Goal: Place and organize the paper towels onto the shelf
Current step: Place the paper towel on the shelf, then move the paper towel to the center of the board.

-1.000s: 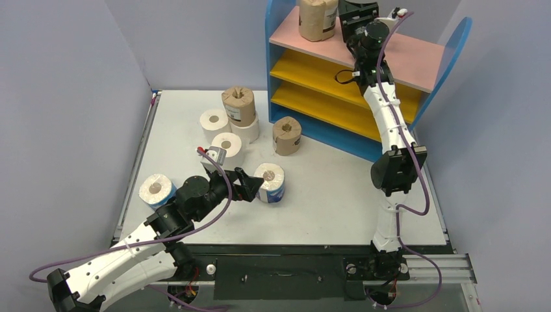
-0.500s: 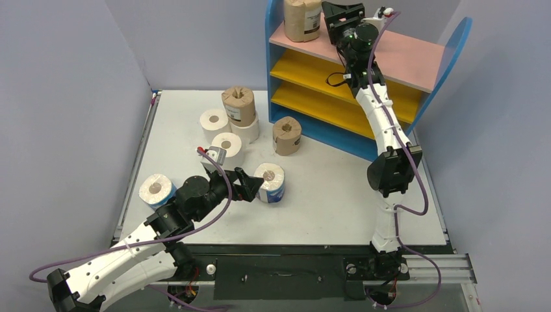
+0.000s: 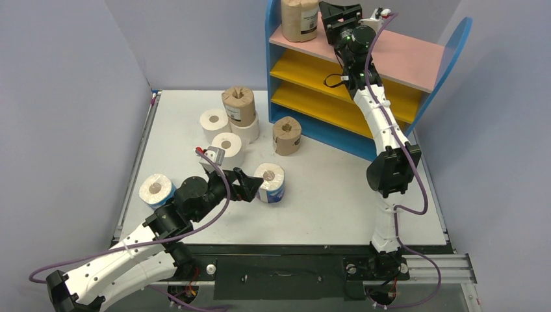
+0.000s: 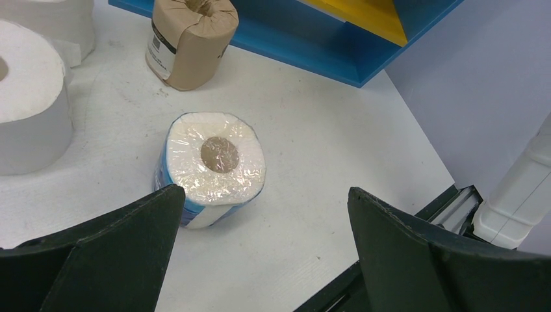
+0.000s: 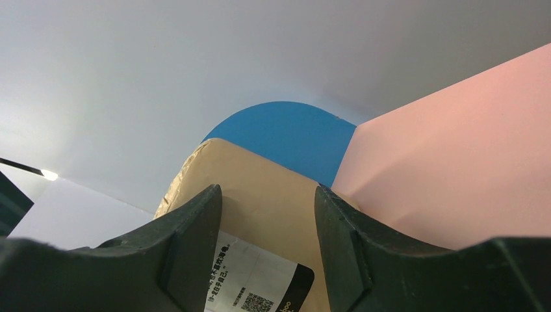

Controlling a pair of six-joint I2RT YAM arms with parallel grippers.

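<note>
The white desk [image 3: 325, 208] is enclosed by pale grey-blue walls [image 3: 65, 97] on the left, far and right sides. The shelf [image 3: 455, 40] stands at the far right of the desk. It has blue side panels, a pink top board [image 3: 416, 62] and two yellow lower boards [image 3: 312, 68].

Seven paper towels remain on the desk, left of the shelf:
- three plain white rolls [image 3: 214, 123], one of which carries a brown-wrapped roll [image 3: 238, 104] on top;
- a second brown roll [image 3: 286, 134], upright near the shelf base;
- a blue-and-white wrapped roll [image 3: 270, 182] near the centre of the desk;
- another blue-and-white roll [image 3: 156, 190] at the near left.

The right pincer [image 5: 268, 195] is about half open and pushes against the side of a labelled brown roll [image 3: 299, 18]. This roll stands upright at the far left end of the pink top board, against the blue side panel.

The left pincer [image 4: 263, 192] is well above the desk with its jaws spread wide. It holds nothing. The central blue-and-white wrapped roll stands ahead of its fingertips; contact with the left finger cannot be determined.
</note>
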